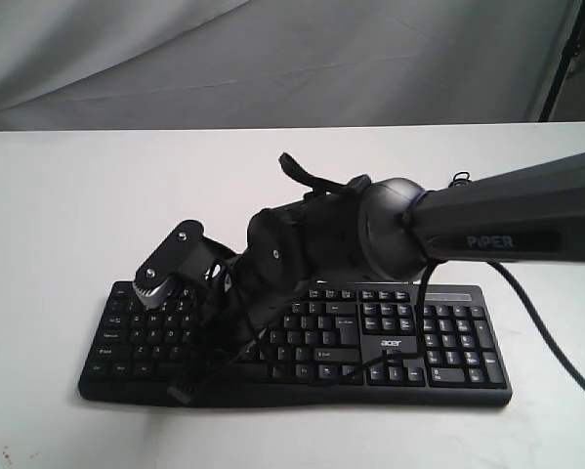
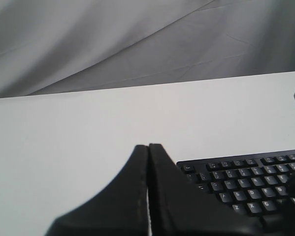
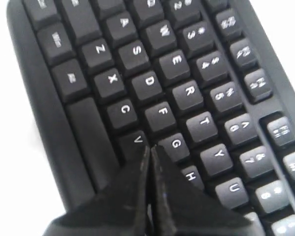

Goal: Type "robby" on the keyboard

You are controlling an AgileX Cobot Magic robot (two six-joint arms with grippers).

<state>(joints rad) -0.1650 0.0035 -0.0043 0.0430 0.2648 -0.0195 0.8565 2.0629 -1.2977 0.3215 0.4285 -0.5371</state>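
The black Acer keyboard (image 1: 438, 342) lies on the white table, its left half covered by my right arm, which reaches in from the right. My right gripper (image 3: 149, 148) is shut with nothing in it. Its joined tips hang low over the gap between the V and G keys, and the fingers (image 3: 186, 206) hide the keys behind them. In the exterior view that gripper (image 1: 202, 344) is a dark mass over the left-middle keys. My left gripper (image 2: 148, 146) is shut and empty, left of the keyboard (image 2: 245, 189) above bare table. It does not show in the exterior view.
A grey cloth backdrop (image 1: 272, 59) hangs behind the white table (image 1: 58, 195). A black cable (image 1: 551, 327) trails over the table to the right of the keyboard. A dark stand (image 1: 565, 59) rises at the back right corner.
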